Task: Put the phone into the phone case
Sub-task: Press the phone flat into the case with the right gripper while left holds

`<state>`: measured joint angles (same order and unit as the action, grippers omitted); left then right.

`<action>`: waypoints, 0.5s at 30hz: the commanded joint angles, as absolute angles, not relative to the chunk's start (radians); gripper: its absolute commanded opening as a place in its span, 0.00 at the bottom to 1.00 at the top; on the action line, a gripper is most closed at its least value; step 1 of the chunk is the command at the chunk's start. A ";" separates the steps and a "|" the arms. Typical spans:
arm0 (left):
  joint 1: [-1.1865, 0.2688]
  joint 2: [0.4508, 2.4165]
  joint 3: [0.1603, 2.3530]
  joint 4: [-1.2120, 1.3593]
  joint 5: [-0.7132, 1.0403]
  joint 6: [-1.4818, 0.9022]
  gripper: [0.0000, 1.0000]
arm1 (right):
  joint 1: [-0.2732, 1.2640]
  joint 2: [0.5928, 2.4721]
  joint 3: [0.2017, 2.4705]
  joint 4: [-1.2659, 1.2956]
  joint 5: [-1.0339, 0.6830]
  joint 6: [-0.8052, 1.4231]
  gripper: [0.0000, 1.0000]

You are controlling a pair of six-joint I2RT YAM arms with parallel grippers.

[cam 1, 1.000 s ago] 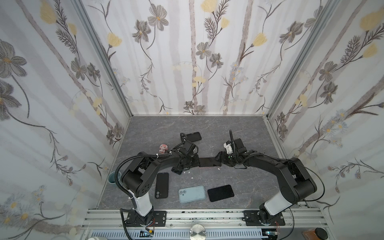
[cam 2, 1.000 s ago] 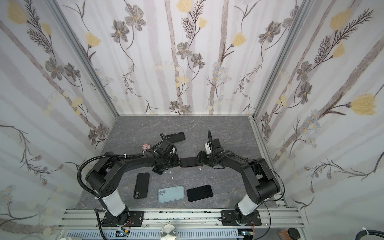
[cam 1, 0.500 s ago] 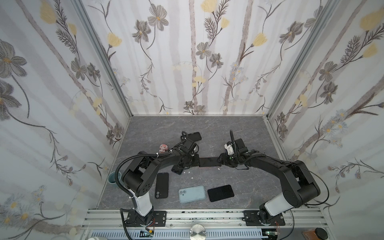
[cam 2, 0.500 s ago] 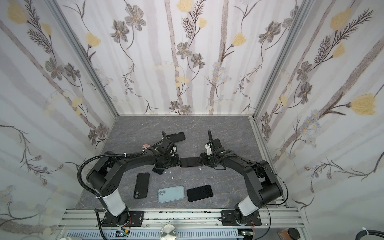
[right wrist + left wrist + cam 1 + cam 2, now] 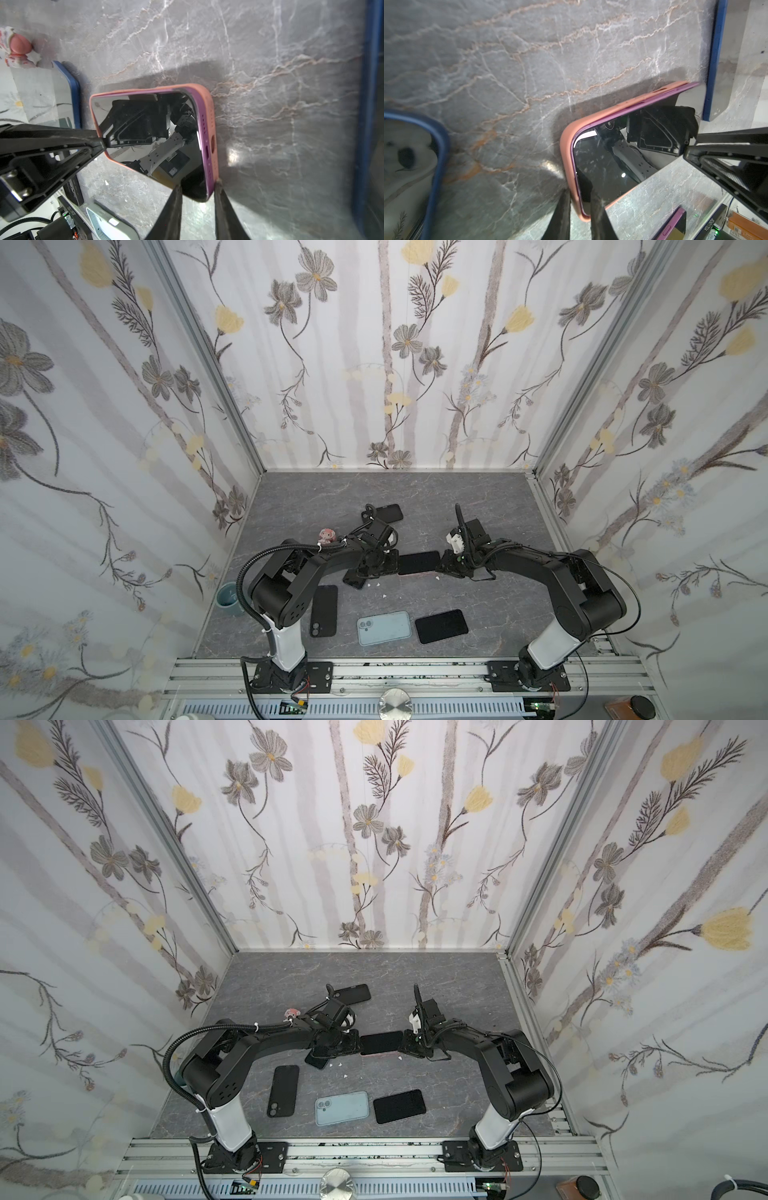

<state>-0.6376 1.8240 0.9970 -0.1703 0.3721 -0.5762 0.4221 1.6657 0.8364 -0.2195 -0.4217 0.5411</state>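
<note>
In both top views the phone [image 5: 419,563] [image 5: 381,1042] is seen lying flat, screen up, at the middle of the table [image 5: 457,497], with its long side running left to right. The left gripper [image 5: 394,567] is set at its left end and the right gripper [image 5: 443,567] at its right end. The gaps between the fingers are hidden there by the grippers' own bodies. A light-blue phone [image 5: 384,627] and a black phone [image 5: 441,625] are seen well apart from it, near the front edge.

In the left wrist view the phone [image 5: 602,166] is shown only partly in the salmon phone case [image 5: 566,149]. The left gripper [image 5: 579,192] is seen nearly closed, with the end wall of the phone case pinched between its fingers [image 5: 560,216]. One is laid against the outer wall, the other on the glass.

In the right wrist view the right gripper [image 5: 197,186] is seen narrowly parted across the port-end corner. One of its fingers [image 5: 225,214] is set against the outer wall of the phone case [image 5: 212,116] and the other stands over the glass. Whether a grip is made cannot be told. The purple edge of the phone [image 5: 204,135] is seen above the rim at this end.
</note>
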 commanded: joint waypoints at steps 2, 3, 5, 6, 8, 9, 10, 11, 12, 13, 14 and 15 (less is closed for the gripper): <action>-0.638 1.835 0.988 -0.220 0.354 -0.567 0.15 | 0.425 1.677 0.858 -0.218 -0.445 0.525 0.27; -0.638 1.833 0.991 -0.223 0.351 -0.565 0.17 | 0.425 1.677 0.863 -0.226 -0.442 0.520 0.28; -0.637 1.825 1.000 -0.233 0.343 -0.560 0.18 | 0.425 1.670 0.872 -0.245 -0.432 0.513 0.32; -0.638 1.820 1.007 -0.241 0.339 -0.556 0.19 | 0.424 1.663 0.878 -0.257 -0.424 0.511 0.35; -0.635 1.809 1.022 -0.252 0.327 -0.551 0.21 | 0.420 1.646 0.892 -0.282 -0.400 0.503 0.40; -0.634 1.804 1.030 -0.258 0.322 -0.549 0.22 | 0.419 1.640 0.899 -0.296 -0.389 0.498 0.41; -0.632 1.802 1.038 -0.264 0.318 -0.547 0.22 | 0.417 1.635 0.910 -0.311 -0.376 0.490 0.42; -0.631 1.800 1.046 -0.269 0.314 -0.545 0.23 | 0.416 1.632 0.923 -0.330 -0.364 0.480 0.42; -0.631 1.798 1.050 -0.271 0.313 -0.544 0.23 | 0.413 1.635 0.934 -0.346 -0.355 0.468 0.42; -0.629 1.800 1.055 -0.270 0.313 -0.543 0.23 | 0.413 1.637 0.943 -0.355 -0.350 0.458 0.42; -0.628 1.803 1.059 -0.269 0.312 -0.544 0.23 | 0.411 1.645 0.952 -0.362 -0.350 0.448 0.41; -0.628 1.811 1.064 -0.267 0.316 -0.542 0.23 | 0.410 1.654 0.962 -0.368 -0.350 0.439 0.40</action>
<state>-0.6289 1.8072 1.0477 -0.2447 0.3283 -0.5537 0.4122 1.6432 0.9394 -0.3157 -0.3790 0.4839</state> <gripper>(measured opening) 0.233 0.412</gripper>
